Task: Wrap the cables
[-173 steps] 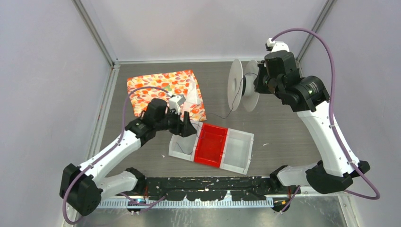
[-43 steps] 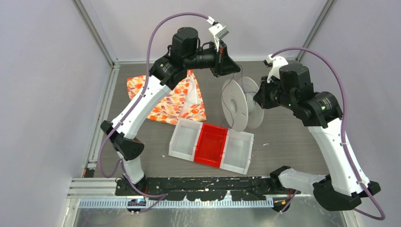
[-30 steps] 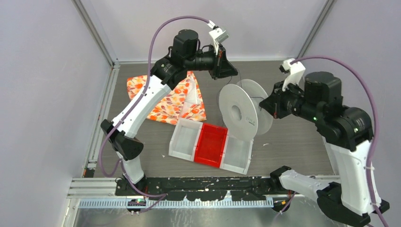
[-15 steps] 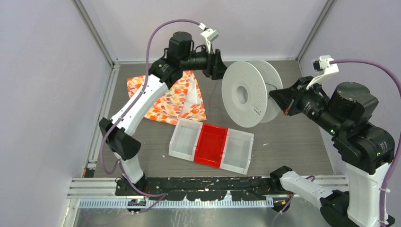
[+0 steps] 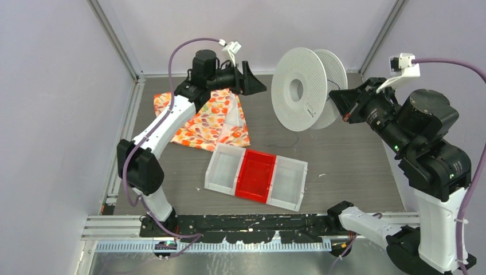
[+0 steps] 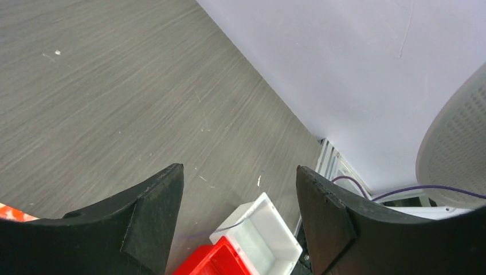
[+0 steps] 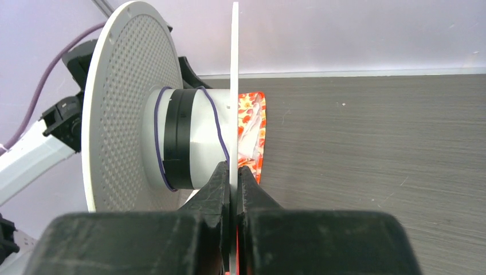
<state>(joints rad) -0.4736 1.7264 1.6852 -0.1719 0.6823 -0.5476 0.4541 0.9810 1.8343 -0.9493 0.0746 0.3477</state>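
Three-compartment tray (image 5: 224, 172), white, red, white, flat on the grey table (image 5: 344, 166), nearest the arm bases. Short loose strand of dark cable (image 5: 285, 144) hanging in the air from the spool. Floral cloth (image 5: 200, 117) farther back, to the left. Spool (image 5: 295, 89) raised off the table, flanges on edge, a few turns of cable around its hub. Right gripper (image 7: 232, 172) pinched tight on the flange (image 7: 234, 69) nearer its own arm. Left gripper (image 6: 239, 171) above the cloth's far corner, fingers spread wide, nothing between them, apart from the spool.

One spool (image 5: 298, 91); one cable (image 7: 156, 134); one tray (image 5: 288, 183); one patterned cloth (image 5: 203, 117)
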